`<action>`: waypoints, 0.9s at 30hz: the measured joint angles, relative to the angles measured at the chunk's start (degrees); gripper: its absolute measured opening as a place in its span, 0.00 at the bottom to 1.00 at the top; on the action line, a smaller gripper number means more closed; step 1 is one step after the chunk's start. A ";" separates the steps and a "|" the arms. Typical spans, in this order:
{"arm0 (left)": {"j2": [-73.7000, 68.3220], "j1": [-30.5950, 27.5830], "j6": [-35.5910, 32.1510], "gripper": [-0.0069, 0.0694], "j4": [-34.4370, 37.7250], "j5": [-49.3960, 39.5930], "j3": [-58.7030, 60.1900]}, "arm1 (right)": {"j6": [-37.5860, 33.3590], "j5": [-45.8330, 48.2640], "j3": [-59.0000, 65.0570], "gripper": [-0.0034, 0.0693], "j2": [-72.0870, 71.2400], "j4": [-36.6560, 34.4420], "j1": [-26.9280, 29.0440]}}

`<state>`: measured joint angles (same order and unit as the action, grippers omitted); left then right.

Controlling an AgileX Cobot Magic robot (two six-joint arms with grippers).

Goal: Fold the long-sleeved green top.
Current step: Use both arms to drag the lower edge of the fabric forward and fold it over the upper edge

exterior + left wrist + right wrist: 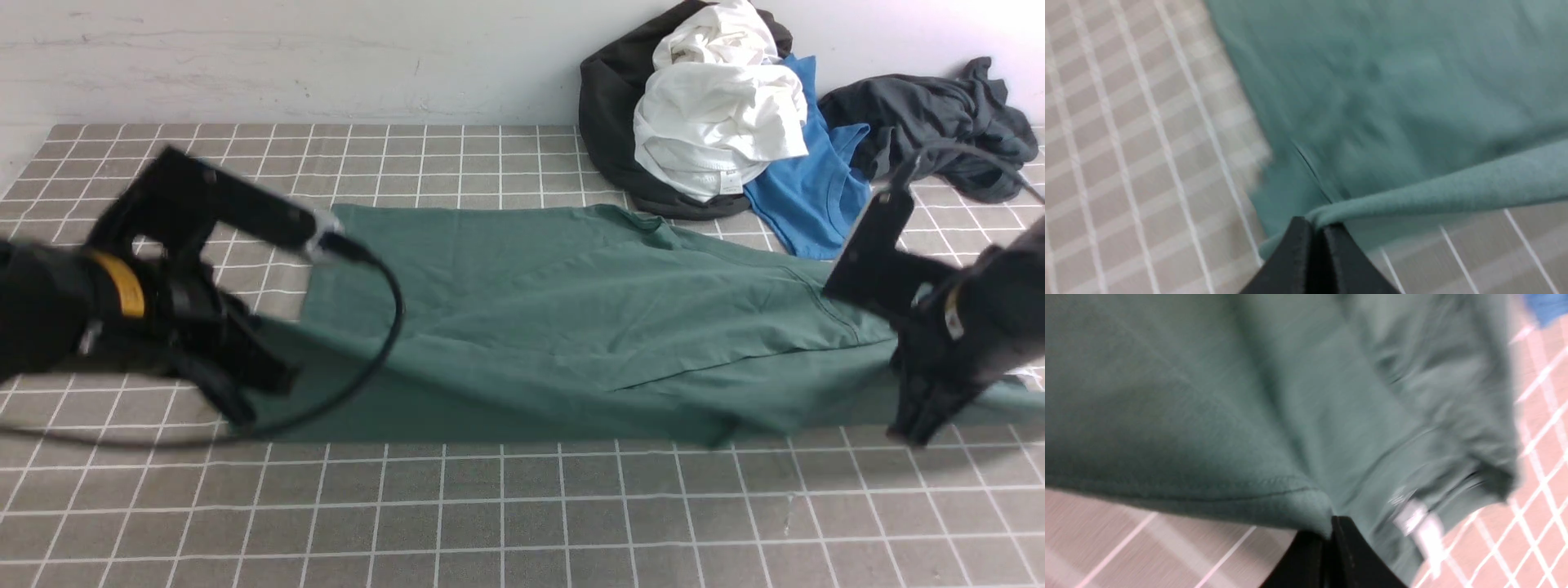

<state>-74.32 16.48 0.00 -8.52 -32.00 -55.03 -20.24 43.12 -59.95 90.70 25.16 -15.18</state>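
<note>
Green top [571, 327] lies spread across the tabletop [490, 523], its near edge lifted: the left pincer [1316, 232] pinches one end, the right pincer [1333, 531] the other, the blue shirt [816, 188] just beyond.

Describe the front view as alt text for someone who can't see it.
Two robot grippers pinch the near edge of a green top spread across a tiled-pattern surface. Behind it lie white, black, blue and dark grey clothes.
</note>
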 joint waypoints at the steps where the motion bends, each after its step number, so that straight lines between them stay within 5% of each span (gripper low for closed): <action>1: -3.07 -1.02 0.00 0.09 -0.05 0.26 -3.11 | 0.00 -0.51 -1.71 0.05 0.96 -0.98 0.84; 8: -26.76 -4.85 -0.47 0.09 -0.62 1.10 -29.44 | -0.05 -2.48 -20.75 0.05 14.94 -7.65 7.02; 14: -50.97 -6.56 0.00 0.14 -0.96 -6.65 -55.81 | 1.01 -4.12 -32.84 0.09 28.52 -8.15 8.03; 22: -73.11 -7.79 0.00 0.61 -2.33 -34.15 -92.11 | 11.48 1.06 -41.87 0.47 33.39 -8.00 7.72; 27: -69.52 -8.11 -2.44 0.70 1.65 -38.58 -95.28 | 4.61 3.11 -43.81 0.42 30.58 -16.67 4.39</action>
<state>-143.84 8.37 -2.44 -6.87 -70.58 -150.31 -15.63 46.22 -103.76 121.28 8.50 -10.79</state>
